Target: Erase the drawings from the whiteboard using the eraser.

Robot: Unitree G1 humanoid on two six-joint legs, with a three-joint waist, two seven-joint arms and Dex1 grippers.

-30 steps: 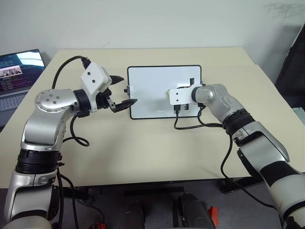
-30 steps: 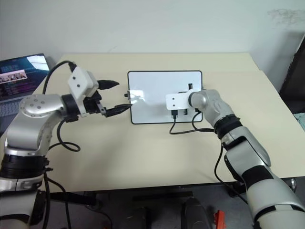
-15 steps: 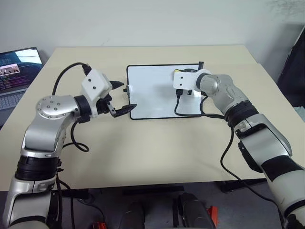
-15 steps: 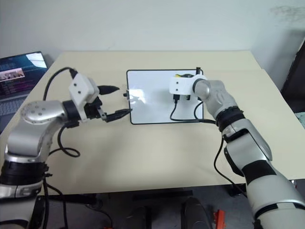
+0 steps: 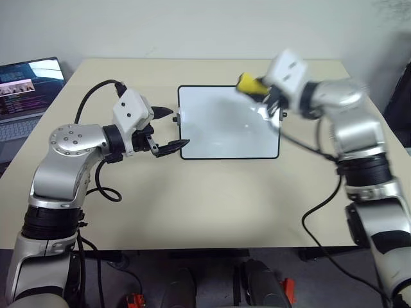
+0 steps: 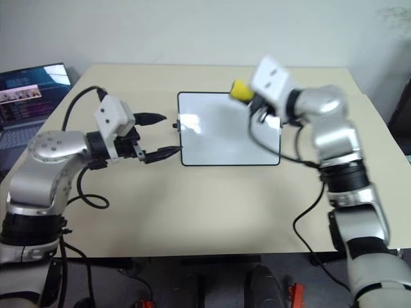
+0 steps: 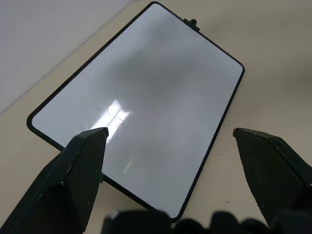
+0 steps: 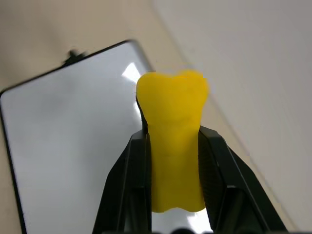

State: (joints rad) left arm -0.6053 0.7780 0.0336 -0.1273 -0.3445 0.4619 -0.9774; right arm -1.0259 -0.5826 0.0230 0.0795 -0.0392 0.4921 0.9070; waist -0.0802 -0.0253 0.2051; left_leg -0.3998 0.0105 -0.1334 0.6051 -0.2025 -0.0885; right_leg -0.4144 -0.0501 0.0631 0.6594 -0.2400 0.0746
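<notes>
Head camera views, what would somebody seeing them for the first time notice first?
The bright yellow eraser stands out, pinched in the right gripper and held up above the far right part of the whiteboard. The whiteboard stands upright in the middle of the beige table, its glossy surface showing no red marks. The left gripper waits with fingers spread at the board's left edge, and an open laptop sits at the far left.

A beige table [image 5: 212, 199] carries the whiteboard [image 5: 228, 122] upright near its middle, with a laptop [image 5: 26, 96] beside its left edge.
</notes>
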